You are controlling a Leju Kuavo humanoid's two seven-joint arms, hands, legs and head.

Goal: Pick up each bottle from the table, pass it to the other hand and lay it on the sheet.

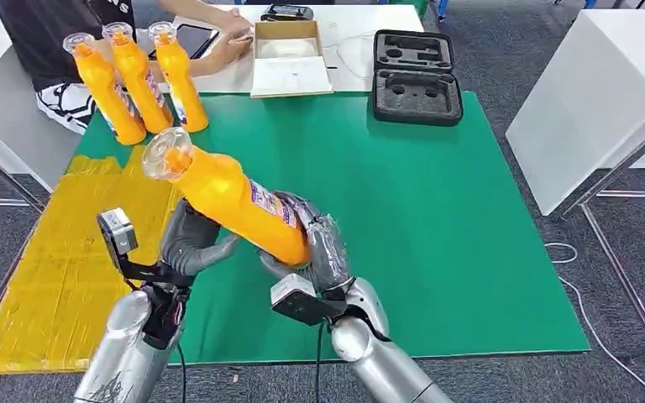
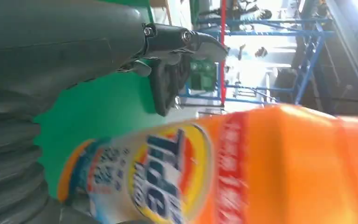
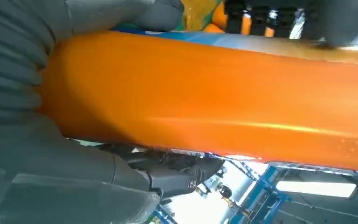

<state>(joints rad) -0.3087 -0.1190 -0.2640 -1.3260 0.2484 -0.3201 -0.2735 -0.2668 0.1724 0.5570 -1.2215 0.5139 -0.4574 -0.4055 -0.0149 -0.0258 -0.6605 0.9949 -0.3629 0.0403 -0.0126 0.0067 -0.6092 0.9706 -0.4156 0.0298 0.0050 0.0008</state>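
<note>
Head view: a green counter (image 1: pixel 437 218) carries a yellow sheet (image 1: pixel 50 277) and three standing bottles (image 1: pixel 138 80). A fourth bottle (image 1: pixel 231 201) is gripped above the counter by the right hand (image 1: pixel 315 243); the left hand (image 1: pixel 189 243) is seen beneath it, its state unclear.

Left wrist view: the bottle's label (image 2: pixel 168 177) is seen close.

Right wrist view: the bottle's orange body (image 3: pixel 205 98) is clasped by grey fingers (image 3: pixel 23 60).

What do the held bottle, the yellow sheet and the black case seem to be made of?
Bottle: probably glossy orange plastic, with a bright highlight along its body, a clear cap and a printed label. Sheet: likely thin plastic or foil, wrinkled and slightly shiny. Case: matte black, with shaped hollows inside, apparently foam; its shell is hard to judge.
</note>
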